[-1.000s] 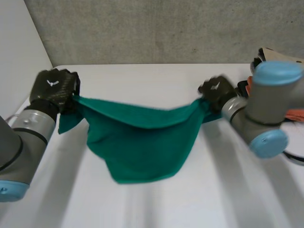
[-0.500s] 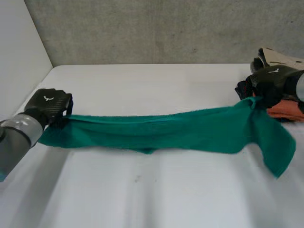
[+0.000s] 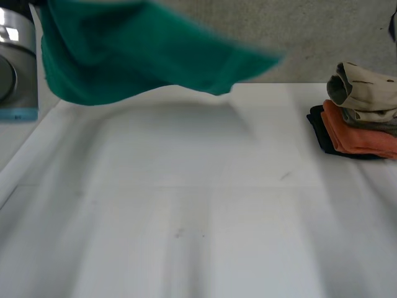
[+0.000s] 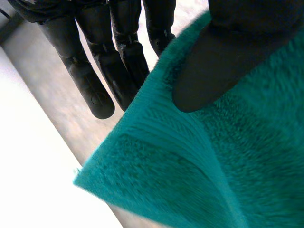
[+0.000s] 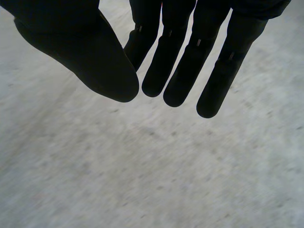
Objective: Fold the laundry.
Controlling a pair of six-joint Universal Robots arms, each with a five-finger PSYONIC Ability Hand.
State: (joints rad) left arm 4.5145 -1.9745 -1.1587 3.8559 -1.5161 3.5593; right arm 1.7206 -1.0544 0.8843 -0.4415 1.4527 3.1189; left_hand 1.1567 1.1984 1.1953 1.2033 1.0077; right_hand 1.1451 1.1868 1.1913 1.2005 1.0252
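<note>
Head view: light even & diffuse, from above going by the shadows; white worktop (image 3: 248, 217) bright, no glare spots. Green towel (image 3: 142, 56) throws a broad, soft-edged grey shadow on the worktop just below it. Clothes stack (image 3: 360, 124) lit flat, w/ a thin dark shadow at its base.

Left wrist view: left hand (image 4: 95, 71) near-black vs. pale bg; towel well lit, colour strong; pale area beside it almost blown to white.

Right wrist view: right hand (image 5: 80, 47) a black silhouette, tiny glints on the fingers (image 5: 225, 71); grey surface behind mid-toned, flat, shadowless.
</note>
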